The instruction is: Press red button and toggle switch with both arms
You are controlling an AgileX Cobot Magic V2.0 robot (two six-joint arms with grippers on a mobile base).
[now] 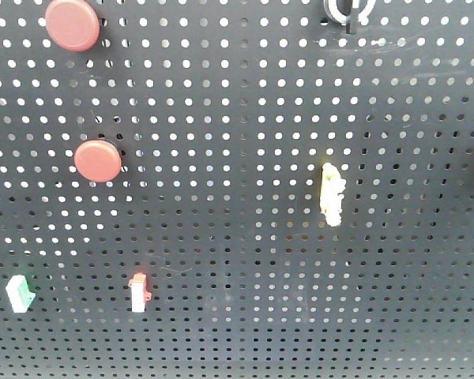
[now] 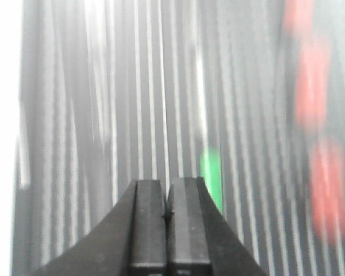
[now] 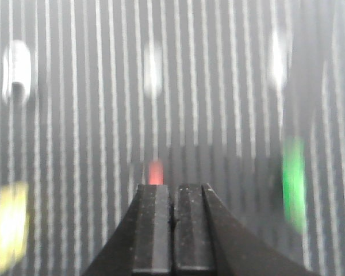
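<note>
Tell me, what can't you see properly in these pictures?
Toggle switch: front view, cut off by the top edge.
Top red button: front view, clipped by the same edge.
Both wrist views: blur smears everything into coloured streaks behind the shut left claw and right claw.

Left gripper (image 2: 167, 192): two black fingers (image 2: 149, 221) pressed flat together along their inner faces, only a thin seam between them, squared tips pointing straight away from the wrist, low in the middle of its own view. Right gripper (image 3: 173, 195): same pose, black fingers (image 3: 154, 227) closed face to face on themselves, seam running straight up the middle, tips level with each other.
</note>
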